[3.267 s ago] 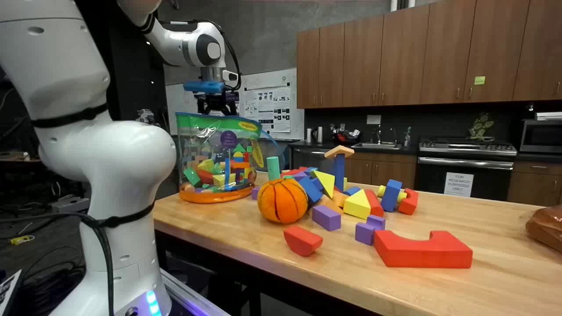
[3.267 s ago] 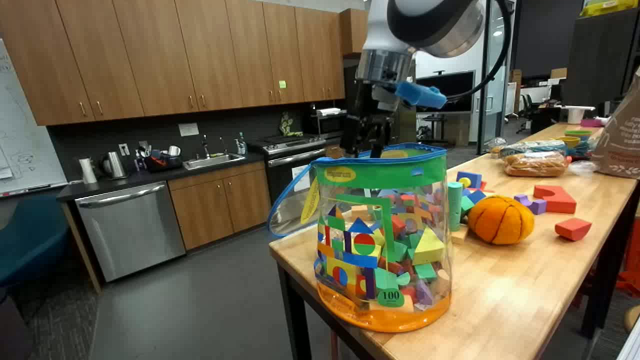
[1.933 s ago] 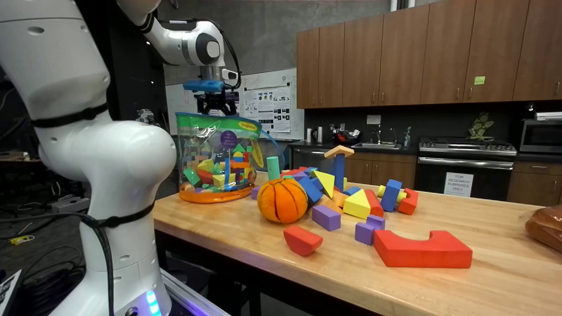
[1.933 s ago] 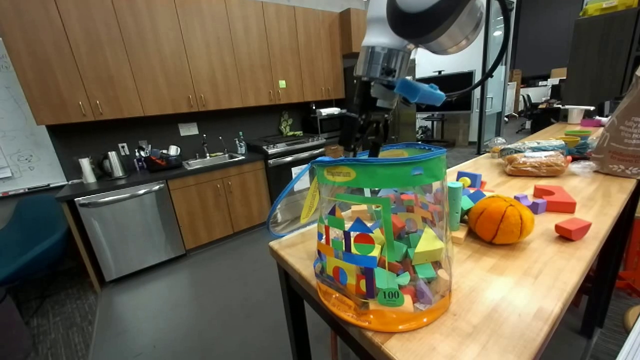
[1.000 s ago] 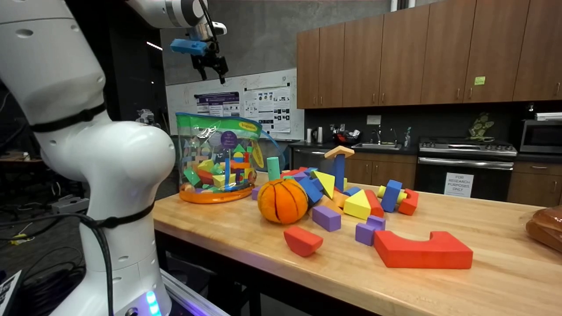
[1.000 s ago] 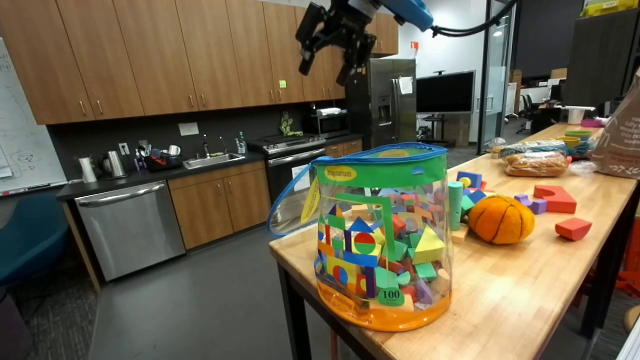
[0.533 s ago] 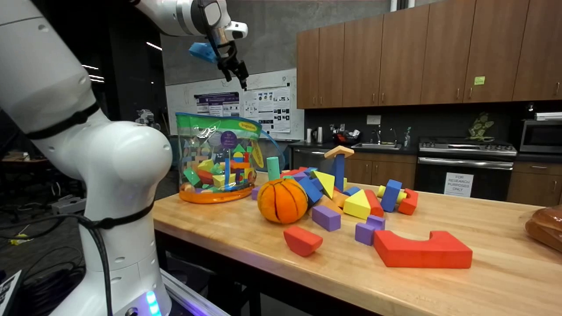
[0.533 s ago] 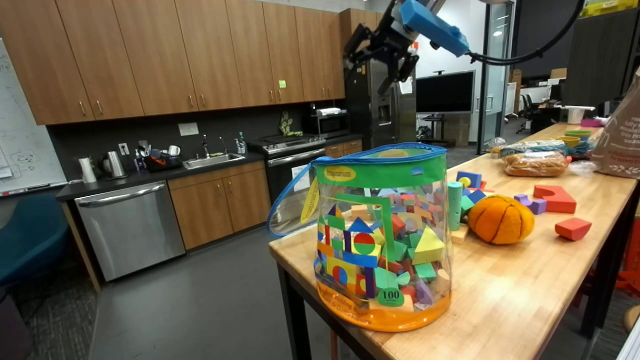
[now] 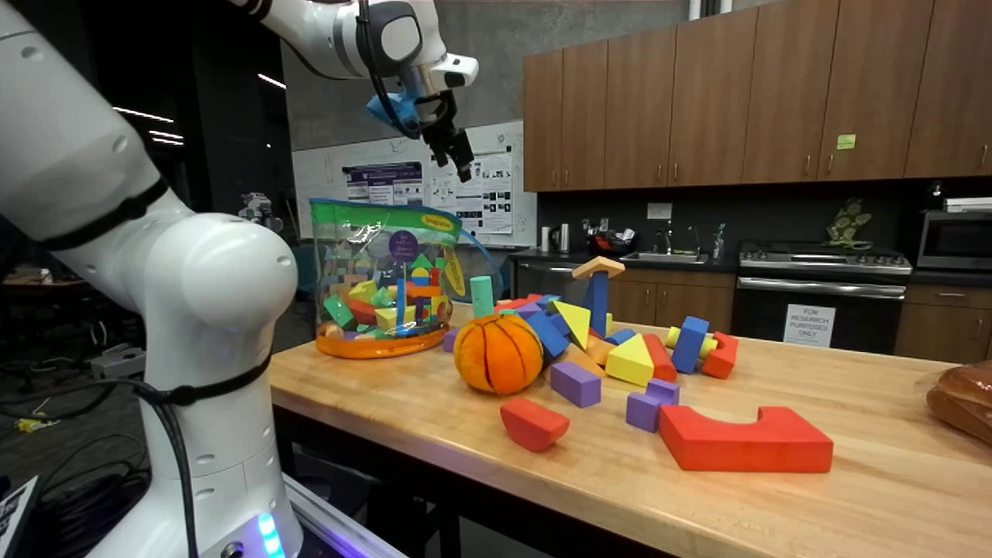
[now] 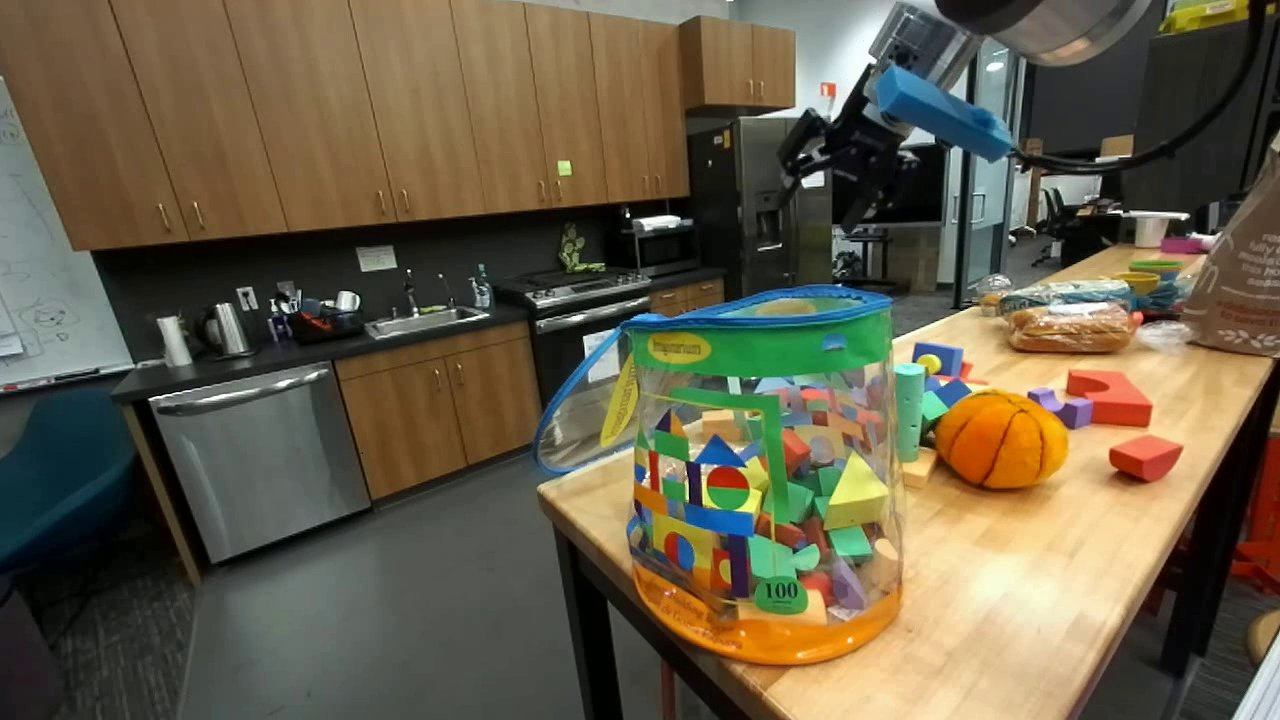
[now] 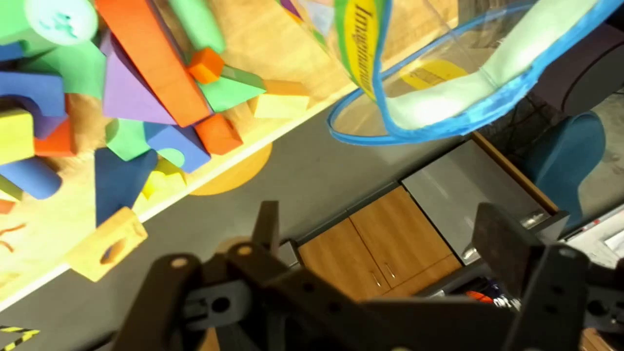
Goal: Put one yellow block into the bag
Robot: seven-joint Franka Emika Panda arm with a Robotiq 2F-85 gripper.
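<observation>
My gripper [image 9: 453, 169] is raised in the air, well above the table and to the pile's side of the bag; it also shows in an exterior view [image 10: 822, 208]. In the wrist view the gripper [image 11: 380, 226] has its fingers wide apart with nothing between them. The see-through bag with green trim [image 10: 780, 350] stands upright with its top open and holds many blocks. A yellow triangular block [image 10: 857, 495] lies inside it. On the table, two yellow wedge blocks [image 9: 572, 322] [image 9: 632, 363] lie in the pile. A yellow block [image 11: 14, 136] shows at the wrist view's left edge.
An orange ball [image 9: 500, 355] and an upright green cylinder [image 10: 909, 410] stand between bag and pile. A tan roof block balances on a blue pillar [image 9: 598, 302]. A red arch [image 9: 748, 442] and purple blocks [image 9: 576, 384] lie in front. Bread [image 10: 1072, 327] lies farther along the table [image 10: 1000, 560].
My gripper was at the bag's mouth, then rose high above it. It has since moved sideways away from the bag toward the pile and come down slightly, tilting. The blocks and bag stay put.
</observation>
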